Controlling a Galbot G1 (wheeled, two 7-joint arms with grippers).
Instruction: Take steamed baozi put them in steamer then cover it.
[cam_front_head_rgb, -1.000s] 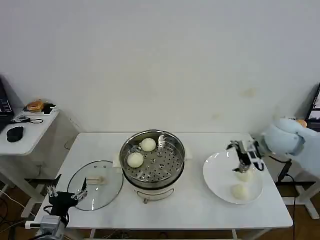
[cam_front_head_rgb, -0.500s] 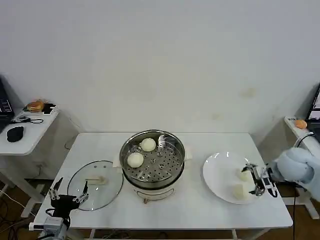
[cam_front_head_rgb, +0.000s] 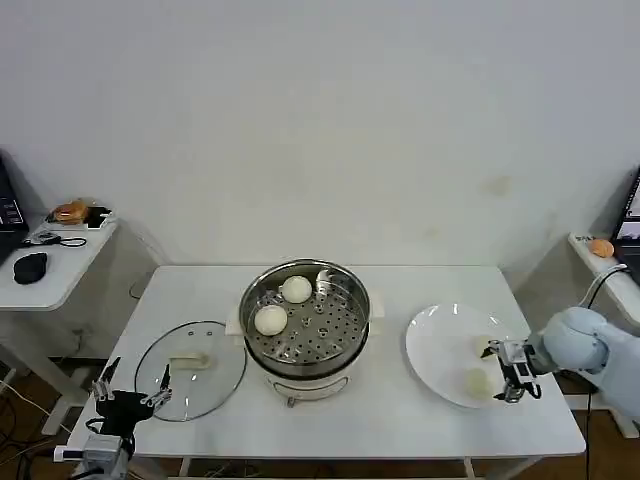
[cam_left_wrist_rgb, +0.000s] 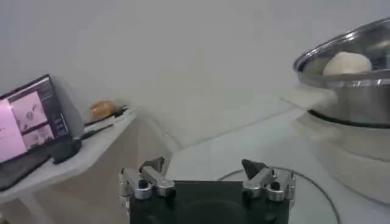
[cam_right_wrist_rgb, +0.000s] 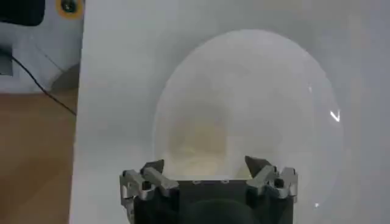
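While the left gripper (cam_front_head_rgb: 130, 398) is being held spread and empty off the table's (cam_front_head_rgb: 400, 415) near left corner beside the cover (cam_front_head_rgb: 190, 370), the right gripper (cam_front_head_rgb: 507, 372), fingers apart and gripping nothing, is being poised over two steamed baozi (cam_front_head_rgb: 478, 381) on the plate (cam_front_head_rgb: 440, 350). Farther back, two more are being held in the steamer (cam_front_head_rgb: 304, 318).

Cream-white steamed baozi (cam_front_head_rgb: 271, 320) are sitting in the shiny silver steamer (cam_front_head_rgb: 305, 322) with its hole-dotted floor, contrasting with the white bench (cam_front_head_rgb: 380, 410) and what appears a white plate (cam_front_head_rgb: 440, 345).
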